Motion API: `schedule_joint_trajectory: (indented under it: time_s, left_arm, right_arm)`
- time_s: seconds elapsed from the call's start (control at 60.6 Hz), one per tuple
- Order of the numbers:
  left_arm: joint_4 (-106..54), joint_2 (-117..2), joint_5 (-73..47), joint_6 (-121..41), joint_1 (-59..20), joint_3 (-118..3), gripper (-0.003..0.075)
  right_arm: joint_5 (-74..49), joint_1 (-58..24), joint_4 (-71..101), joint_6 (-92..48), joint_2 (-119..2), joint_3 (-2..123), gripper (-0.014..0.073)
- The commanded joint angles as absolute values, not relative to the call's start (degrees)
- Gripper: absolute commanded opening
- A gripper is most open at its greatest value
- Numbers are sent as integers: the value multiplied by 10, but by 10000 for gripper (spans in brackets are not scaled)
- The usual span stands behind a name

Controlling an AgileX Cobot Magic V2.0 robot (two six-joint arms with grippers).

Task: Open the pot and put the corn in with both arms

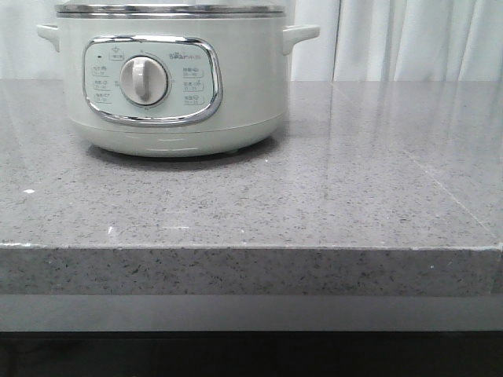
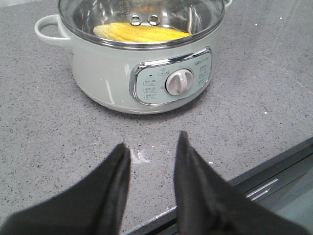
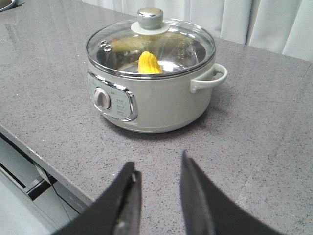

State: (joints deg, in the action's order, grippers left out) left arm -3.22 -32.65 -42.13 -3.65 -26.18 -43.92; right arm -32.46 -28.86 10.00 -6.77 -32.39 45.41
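The pale grey-green pot (image 1: pixel 169 75) stands on the grey stone counter, back left in the front view; it also shows in the left wrist view (image 2: pixel 117 68) and the right wrist view (image 3: pixel 161 103). Its glass lid (image 3: pixel 150 44) with a grey knob (image 3: pixel 149 17) sits shut on it. The yellow corn (image 2: pixel 139 33) lies inside, under the lid, also seen in the right wrist view (image 3: pixel 149 63). My left gripper (image 2: pixel 151 142) is open and empty over the counter's front edge. My right gripper (image 3: pixel 159 164) is open and empty, in front of the pot. Neither gripper shows in the front view.
The speckled grey counter (image 1: pixel 330 196) runs to a front edge with a dark gap below. White curtains (image 1: pixel 409 39) hang behind. The pot's side handles (image 3: pixel 210 78) stick out. A dish's rim (image 3: pixel 6 4) shows at the far corner in the right wrist view.
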Motion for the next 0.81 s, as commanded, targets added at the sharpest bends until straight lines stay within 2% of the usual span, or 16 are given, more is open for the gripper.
schedule_joint_trajectory:
  time_s: [0.0,0.264,0.528,0.792]
  left_arm:
    - [-36,-327,-378,-36,-262,-454,115]
    - [-36,-327,-378,-36,-262,-454,-18]
    - [-35,-312,-348,-36,-260,-428,-20]
    - [-20,-197,-206,-37,-147,-274,-20]
  right_arm:
    - [-279,-288,103,-69,-324,467,124]
    - [-279,-288,103,-69,-324,467,109]
    - [-279,-288,103,-69,-324,467,109]
    - [-279,-288,103,-69,-324,467,109]
